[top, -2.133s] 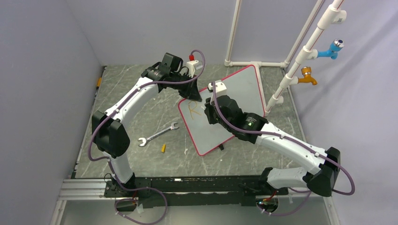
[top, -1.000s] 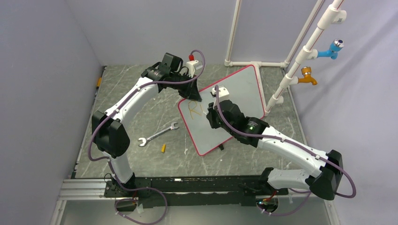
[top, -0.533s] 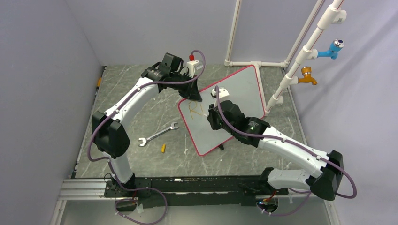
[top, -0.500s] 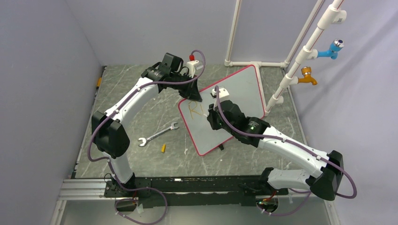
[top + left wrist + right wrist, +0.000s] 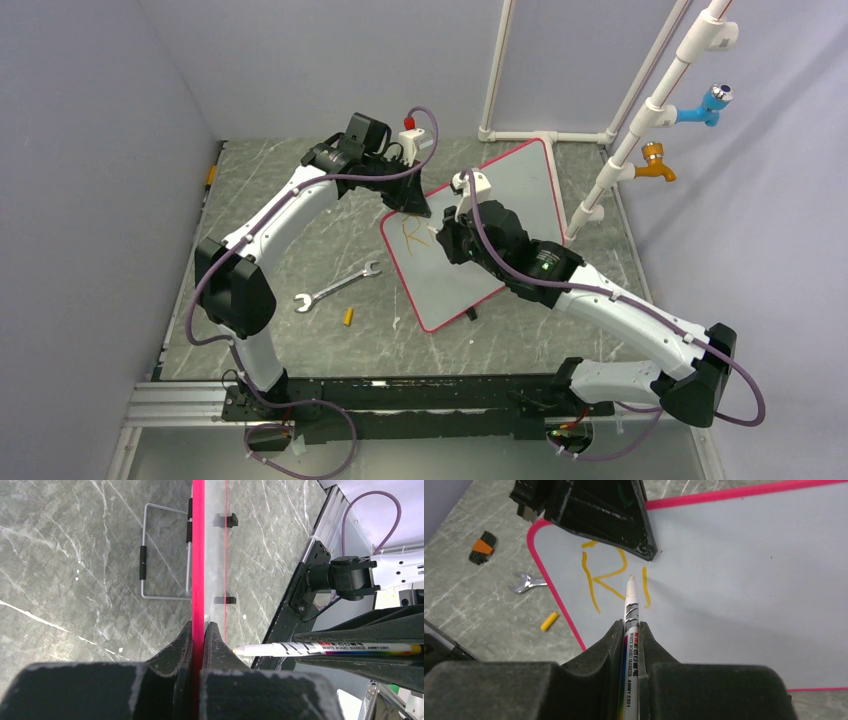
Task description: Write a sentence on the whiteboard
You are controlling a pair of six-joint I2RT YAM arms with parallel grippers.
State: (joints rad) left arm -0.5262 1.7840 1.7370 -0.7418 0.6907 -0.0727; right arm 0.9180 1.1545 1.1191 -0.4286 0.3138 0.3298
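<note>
- I'm seeing the left gripper [image 5: 201,628] clamping the whiteboard's [image 5: 520,185] red rim mid-table, and the right gripper [image 5: 630,625] pinching a marker [image 5: 630,602] beside the sentence [image 5: 589,582], reading "RI".
- A wrench [image 5: 337,286] and a yellow cap [image 5: 348,316] are lying left of the board, apart from it.
- Overhead, the right arm is hiding part of the letters. Only the left wrist is showing a wire stand [image 5: 142,555].

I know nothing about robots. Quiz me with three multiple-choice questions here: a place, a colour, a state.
1. Where is the wrench? A on the board; B on the table, left of the board; C in a gripper.
2. What colour are the letters? A blue; B green; C orange.
3. The left gripper is: A open; B shut on the board's edge; C resting on the table.
Answers: B, it lies on the table; C, the strokes are orange; B, its jaws pinch the pink edge.
</note>
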